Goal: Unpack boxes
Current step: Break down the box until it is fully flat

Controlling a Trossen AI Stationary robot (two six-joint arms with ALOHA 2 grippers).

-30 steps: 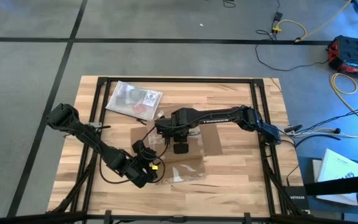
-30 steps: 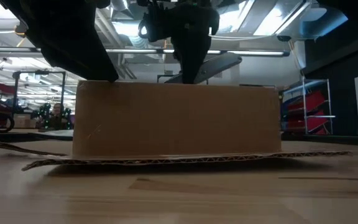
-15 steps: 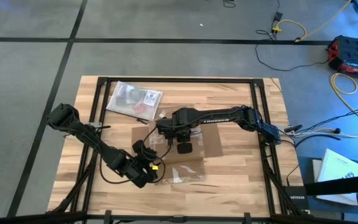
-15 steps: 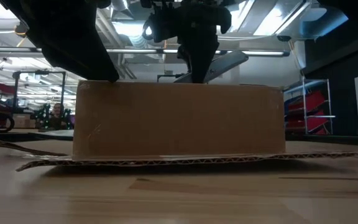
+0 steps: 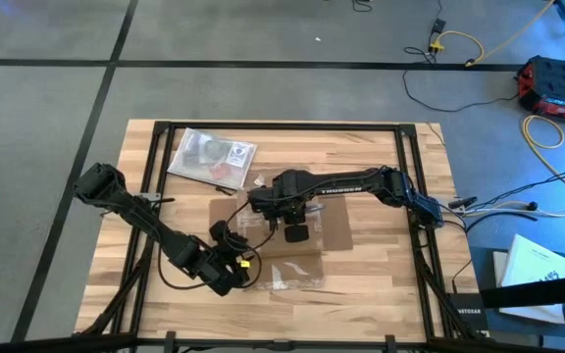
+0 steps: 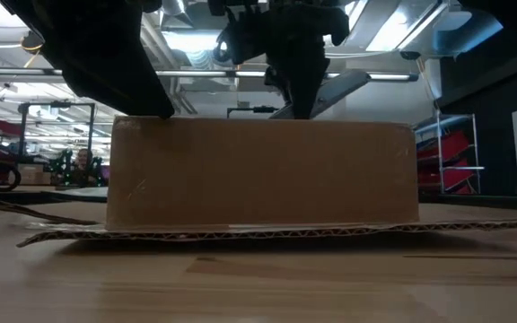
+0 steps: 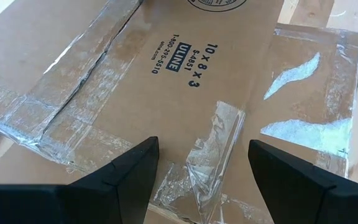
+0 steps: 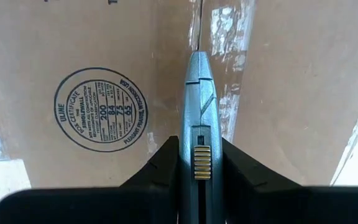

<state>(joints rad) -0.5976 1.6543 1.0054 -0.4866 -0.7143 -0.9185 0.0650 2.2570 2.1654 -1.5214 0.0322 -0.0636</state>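
Two arms crowd one box (image 5: pixel 281 245), lying flat mid-table. Right gripper (image 8: pixel 197 163) sits directly above it, clamped narrow on a grey utility knife (image 8: pixel 197 106), blade pointing along the taped centre seam (image 8: pixel 224 68) — that seam is the cutting line. Left gripper (image 7: pixel 197 180), jaws parted and empty, hovers over the box's near corner, probably bracing. Open wood lies beyond the far edge.
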